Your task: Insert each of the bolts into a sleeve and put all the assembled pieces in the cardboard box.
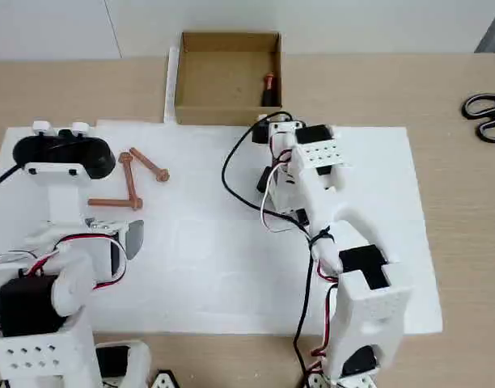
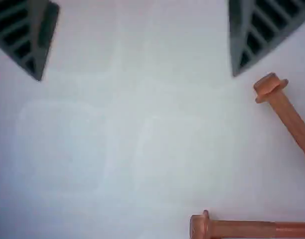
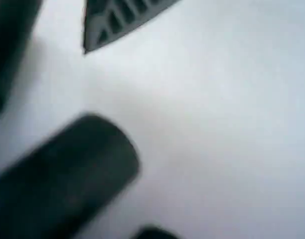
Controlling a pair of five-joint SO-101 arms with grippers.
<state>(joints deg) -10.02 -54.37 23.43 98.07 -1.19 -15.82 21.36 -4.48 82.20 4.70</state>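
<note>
While the overhead camera looks down on the tabletop (image 1: 458,210), a white sheet (image 1: 207,259) covers its middle, and an open cardboard box (image 1: 223,109) sits at the sheet's far edge. Inside the box lies one assembled piece (image 1: 268,89), a copper-coloured bolt pushed into a black sleeve (image 1: 268,99). It rests against the wall nearer the scissors (image 1: 486,115), which lie well apart on the bare wood. Three loose bolts (image 1: 132,179) lie close together on the sheet, two of them meeting at one end, just beside my left arm (image 1: 63,194). My right arm (image 1: 320,174) stretches across the sheet toward the box. My right tool (image 1: 272,136) sits just in front of the box's near wall.

From my left wrist, my left tool (image 2: 136,74) is spread wide with nothing between its dark ribbed fingers (image 2: 33,45), hovering over bare white sheet. Two of the bolts (image 2: 287,117) lie outside the gap. One is slanted with its flanged head toward a finger, the other lies farther off.

From my right wrist, very close to the sheet, a loose black sleeve (image 3: 68,174) lies on its side, blurred. Other dark shapes near it are too blurred to name. I cannot tell how far my right tool is open, or whether it holds anything.
</note>
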